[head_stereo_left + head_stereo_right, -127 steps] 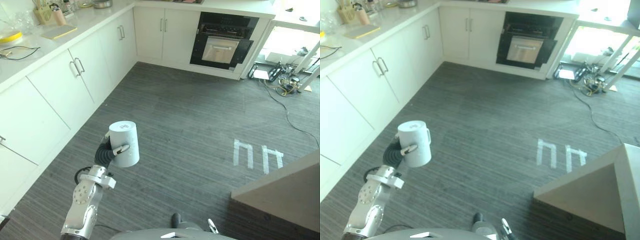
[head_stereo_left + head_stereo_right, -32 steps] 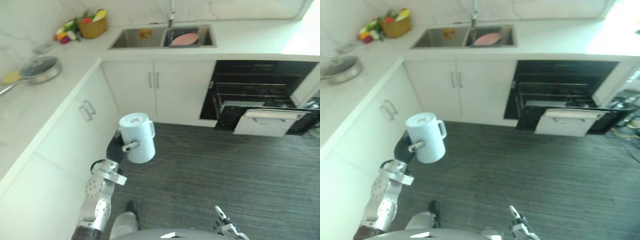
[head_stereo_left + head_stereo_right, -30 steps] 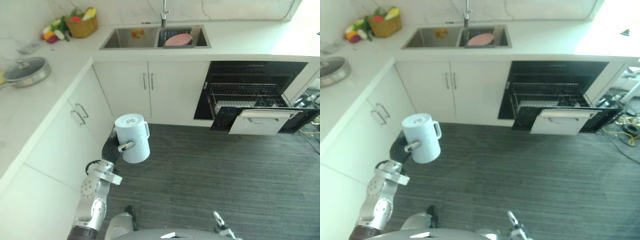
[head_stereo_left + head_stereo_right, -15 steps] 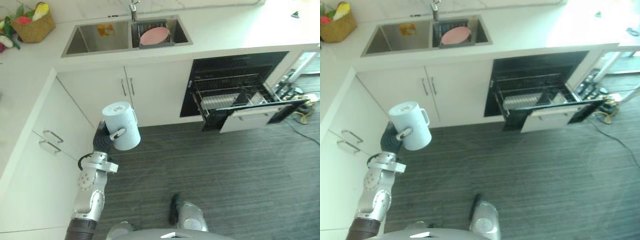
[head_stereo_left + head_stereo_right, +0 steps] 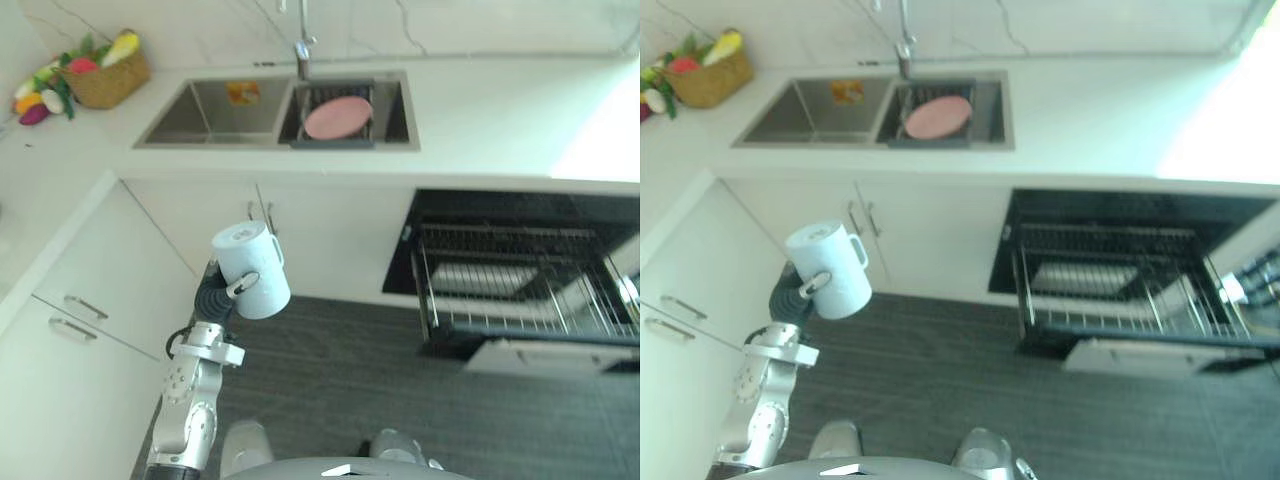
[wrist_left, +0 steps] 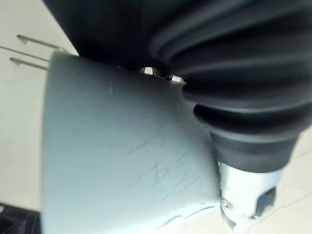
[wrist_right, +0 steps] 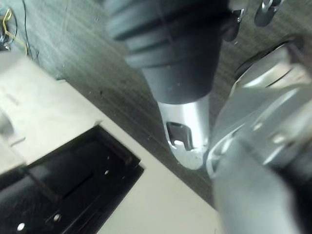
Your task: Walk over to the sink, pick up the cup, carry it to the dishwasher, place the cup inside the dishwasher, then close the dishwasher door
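Left hand is gripping the cup, thumb curled across its side. It is holding the cup upside down, raised before the cabinets. Right hand is hanging over the floor, grip unreadable.

Carrying step, I judge. The dishwasher is standing open to the robot's right, door down, rack drawn out. Best approach: swing wide of the door, hold the cup level, lower it into a bare slot. The sink is lying beyond.

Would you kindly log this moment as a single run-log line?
phase: carry | left hand: shut on cup | dishwasher door: open | cup placed: not yet
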Robot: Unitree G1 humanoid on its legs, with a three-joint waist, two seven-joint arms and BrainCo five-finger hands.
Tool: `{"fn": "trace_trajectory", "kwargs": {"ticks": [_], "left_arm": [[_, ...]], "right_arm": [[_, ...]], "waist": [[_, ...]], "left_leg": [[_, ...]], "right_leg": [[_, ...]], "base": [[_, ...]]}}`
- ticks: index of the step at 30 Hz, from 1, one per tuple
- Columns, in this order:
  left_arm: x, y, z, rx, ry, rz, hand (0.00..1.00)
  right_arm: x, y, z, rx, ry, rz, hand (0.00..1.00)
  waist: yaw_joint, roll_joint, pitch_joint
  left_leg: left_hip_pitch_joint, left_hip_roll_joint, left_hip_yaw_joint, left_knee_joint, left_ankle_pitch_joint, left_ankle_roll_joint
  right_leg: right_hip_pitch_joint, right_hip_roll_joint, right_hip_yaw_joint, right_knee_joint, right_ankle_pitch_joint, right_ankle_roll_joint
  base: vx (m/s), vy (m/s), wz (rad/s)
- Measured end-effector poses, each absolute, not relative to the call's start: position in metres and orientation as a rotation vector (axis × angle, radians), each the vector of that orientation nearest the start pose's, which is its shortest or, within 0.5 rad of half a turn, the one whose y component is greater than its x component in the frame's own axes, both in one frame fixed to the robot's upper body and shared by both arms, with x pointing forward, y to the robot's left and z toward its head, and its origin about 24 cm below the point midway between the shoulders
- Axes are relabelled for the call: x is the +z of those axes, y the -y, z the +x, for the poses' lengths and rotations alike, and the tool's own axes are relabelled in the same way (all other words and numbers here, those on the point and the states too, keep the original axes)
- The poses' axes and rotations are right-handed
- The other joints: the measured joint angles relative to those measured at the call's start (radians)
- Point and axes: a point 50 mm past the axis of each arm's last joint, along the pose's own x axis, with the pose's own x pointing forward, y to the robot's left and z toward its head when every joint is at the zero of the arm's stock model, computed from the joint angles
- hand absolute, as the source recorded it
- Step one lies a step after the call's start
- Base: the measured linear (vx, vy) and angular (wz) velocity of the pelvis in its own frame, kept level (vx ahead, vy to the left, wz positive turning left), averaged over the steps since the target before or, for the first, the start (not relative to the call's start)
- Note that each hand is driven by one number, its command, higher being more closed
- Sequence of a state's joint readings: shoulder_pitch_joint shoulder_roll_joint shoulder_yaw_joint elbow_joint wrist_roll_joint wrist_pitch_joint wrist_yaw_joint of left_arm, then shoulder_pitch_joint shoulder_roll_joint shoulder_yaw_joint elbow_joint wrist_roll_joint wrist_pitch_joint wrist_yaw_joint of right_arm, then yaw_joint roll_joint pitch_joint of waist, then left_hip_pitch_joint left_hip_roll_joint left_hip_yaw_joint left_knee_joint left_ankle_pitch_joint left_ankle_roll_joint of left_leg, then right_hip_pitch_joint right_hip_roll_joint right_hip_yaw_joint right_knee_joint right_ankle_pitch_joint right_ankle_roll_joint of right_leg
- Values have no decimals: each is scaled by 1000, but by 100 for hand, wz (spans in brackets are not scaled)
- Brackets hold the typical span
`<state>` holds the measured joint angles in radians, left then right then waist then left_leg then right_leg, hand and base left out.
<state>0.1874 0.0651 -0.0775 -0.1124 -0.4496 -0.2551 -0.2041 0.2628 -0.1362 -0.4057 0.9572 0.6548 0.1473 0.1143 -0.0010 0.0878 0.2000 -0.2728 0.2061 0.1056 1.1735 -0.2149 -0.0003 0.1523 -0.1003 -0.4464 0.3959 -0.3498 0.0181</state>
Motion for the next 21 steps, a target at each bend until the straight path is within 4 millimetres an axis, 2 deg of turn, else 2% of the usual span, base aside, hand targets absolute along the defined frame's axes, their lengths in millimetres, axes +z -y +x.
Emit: {"fn": "trace_trajectory", "kwargs": {"ticks": [1, 2, 3, 4, 5, 6, 8, 9, 10, 13, 14, 16, 19, 21], "left_arm": [[51, -153, 213, -165, 216, -370, 100], [52, -153, 213, -167, 222, -370, 100], [52, -152, 211, -165, 233, -376, 100], [47, -157, 209, -152, 218, -359, 100], [45, -159, 209, -142, 208, -359, 100], [43, -162, 207, -114, 204, -368, 100], [41, -165, 205, -106, 195, -356, 100], [42, -166, 206, -111, 197, -348, 100], [43, -166, 207, -113, 200, -345, 100], [41, -165, 206, -111, 190, -351, 100], [40, -163, 207, -118, 180, -356, 100], [38, -162, 207, -123, 168, -360, 100], [43, -159, 212, -143, 191, -357, 100], [44, -158, 214, -155, 193, -348, 100]], "right_arm": [[-156, 249, 30, -745, -1022, 740, 0], [-155, 251, 34, -740, -1012, 736, 0], [-153, 255, 37, -736, -1003, 728, 0], [-156, 245, 41, -736, -1025, 757, 0], [-157, 241, 41, -729, -1044, 772, 0], [-158, 235, 44, -716, -1053, 791, 0], [-161, 225, 42, -709, -1083, 819, 0], [-163, 222, 40, -704, -1102, 824, 0], [-164, 220, 38, -702, -1114, 824, 0], [-164, 222, 37, -707, -1111, 819, 0], [-164, 224, 36, -713, -1103, 813, 0], [-163, 230, 29, -737, -1105, 794, 0], [-165, 230, 14, -750, -1149, 760, 0], [-166, 229, 6, -761, -1167, 760, 0]], "waist": [[6, -7, -3], [8, -6, -4], [10, 17, -15], [10, -24, -10], [10, -30, -13], [10, -32, -12], [20, -41, -5], [26, -47, -2], [29, -54, 0], [22, -54, -6], [7, -55, -13], [-19, -31, -26], [-24, -41, -28], [-31, -62, -34]], "left_leg": [[-32, -56, 88, -162, -32, 11], [-41, -90, 126, -293, -24, 19], [-13, -151, 174, -643, 112, 66], [34, -201, 186, -749, 162, 169], [51, -213, 179, -788, 165, 166], [78, -227, 168, -853, 195, 157], [118, -232, 154, -899, 206, 148], [133, -236, 147, -904, 205, 138], [149, -244, 143, -920, 202, 124], [184, -258, 140, -1010, 246, 95], [188, -263, 136, -1057, 269, 85], [189, -271, 140, -1085, 283, 89], [186, -298, 143, -1075, 257, 93], [197, -323, 147, -1066, 211, 106]], "right_leg": [[45, -1, -4, -36, 4, 9], [60, 0, -3, -36, 2, 19], [68, 22, 10, -21, -13, 44], [76, -14, 73, 12, -48, 51], [66, -18, 102, 11, -58, 35], [55, -15, 114, -34, -59, 31], [57, -15, 115, -104, -27, 40], [51, -21, 130, -136, 20, 39], [29, -37, 148, -145, 75, 71], [19, -42, 164, -143, 66, 76], [1, -43, 162, -143, 60, 65], [-22, -53, 163, -130, 53, 75], [-53, -87, 181, -73, 20, 71], [-76, -125, 180, 23, -8, 41]], "base": [[457, -31, 7], [600, -21, 15], [497, -19, 17], [485, -51, 21], [345, -41, 24], [331, -41, 23], [200, -38, 19], [77, -87, 15], [49, -97, 18], [-34, -66, -3], [-73, -30, -5], [-28, -9, -12], [67, 26, -12], [113, 17, -27]]}}
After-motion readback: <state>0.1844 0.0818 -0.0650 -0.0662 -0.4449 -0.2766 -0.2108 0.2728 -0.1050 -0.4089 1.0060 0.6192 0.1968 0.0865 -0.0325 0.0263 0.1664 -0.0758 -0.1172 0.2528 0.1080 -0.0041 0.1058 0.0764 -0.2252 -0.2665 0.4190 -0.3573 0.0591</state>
